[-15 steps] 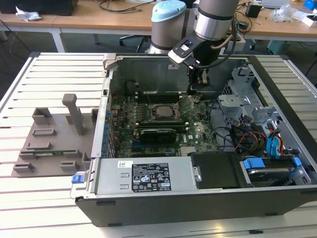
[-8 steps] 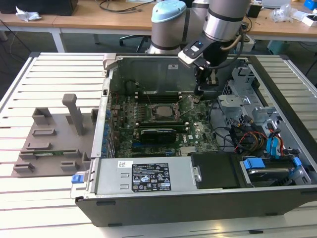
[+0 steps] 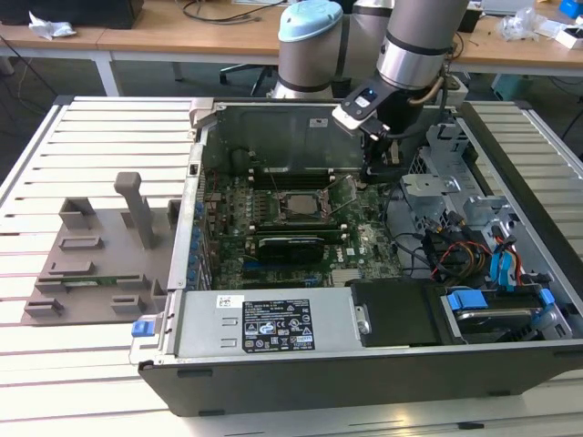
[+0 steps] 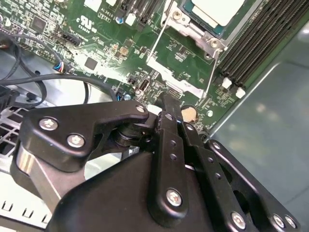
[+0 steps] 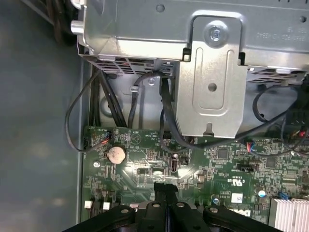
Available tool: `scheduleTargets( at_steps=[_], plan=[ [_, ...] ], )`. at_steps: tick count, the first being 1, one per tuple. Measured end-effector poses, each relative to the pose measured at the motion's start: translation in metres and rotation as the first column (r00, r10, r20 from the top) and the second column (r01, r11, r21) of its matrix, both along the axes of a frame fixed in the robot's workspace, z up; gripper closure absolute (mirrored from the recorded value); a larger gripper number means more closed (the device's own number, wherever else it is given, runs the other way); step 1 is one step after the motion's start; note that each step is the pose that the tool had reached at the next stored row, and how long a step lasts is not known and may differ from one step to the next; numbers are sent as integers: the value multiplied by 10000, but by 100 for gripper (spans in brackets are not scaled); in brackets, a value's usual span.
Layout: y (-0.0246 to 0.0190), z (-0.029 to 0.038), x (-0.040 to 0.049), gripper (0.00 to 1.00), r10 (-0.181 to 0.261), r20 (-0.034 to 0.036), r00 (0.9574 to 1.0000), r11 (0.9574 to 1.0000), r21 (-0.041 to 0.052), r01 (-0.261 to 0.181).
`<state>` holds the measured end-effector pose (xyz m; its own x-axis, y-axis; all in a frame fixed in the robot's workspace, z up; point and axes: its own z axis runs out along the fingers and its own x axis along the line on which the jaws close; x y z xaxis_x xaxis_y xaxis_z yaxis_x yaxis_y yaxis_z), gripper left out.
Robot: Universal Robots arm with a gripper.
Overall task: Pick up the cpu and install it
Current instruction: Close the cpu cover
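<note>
1. Starting at the exterior view's left, note a grey fixture tray [image 3: 91, 264] lying flat on the slatted surface [image 3: 73, 382], well apart from the work. Probably set there as a holding place for parts, judging by its slots and posts.
2. Moving right, meet the open computer case [image 3: 364, 382], laid on its side with the cover off, turning the motherboard [image 3: 228, 223] upward for reach from above.
3. Near the board's middle, find the cpu [image 3: 296, 204] lying flat and square inside its socket, silvery top upward. Seen likewise in the second wrist view [image 4: 212, 8], greenish rim tucked within the metal frame. Judged as already set in place, not carried.
4. Just beside it, toward the exterior view's right, see the socket's load plate [image 3: 342, 193] tilted up off the chip. Left open, presumably, to let the chip drop in; not yet clamped down, by the look of it.
5. Further right, spot the end effector [image 3: 375, 173] low inside the case, apart from the cpu, hanging over the board's edge near a coin cell [image 5: 116, 154] and left of a metal drive cage [image 5: 212, 72]. Fingers [image 4: 166, 135] pressed together in both wrist views, pinching nothing visible.
</note>
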<state>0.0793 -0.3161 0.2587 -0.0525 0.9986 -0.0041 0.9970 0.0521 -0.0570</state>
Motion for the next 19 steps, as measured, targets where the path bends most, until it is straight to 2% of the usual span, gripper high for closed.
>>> scheduleTargets(
  at_steps=[4, 7, 19],
  plan=[
    [3, -83, 1, 89, 6, -1, 10000, 10000, 1, -6],
    [5, -120, -35, 89, 7, 0, 10000, 10000, 5, -7],
    [5, -128, -380, 89, 7, 13, 10000, 10000, 54, -7]
  ],
)
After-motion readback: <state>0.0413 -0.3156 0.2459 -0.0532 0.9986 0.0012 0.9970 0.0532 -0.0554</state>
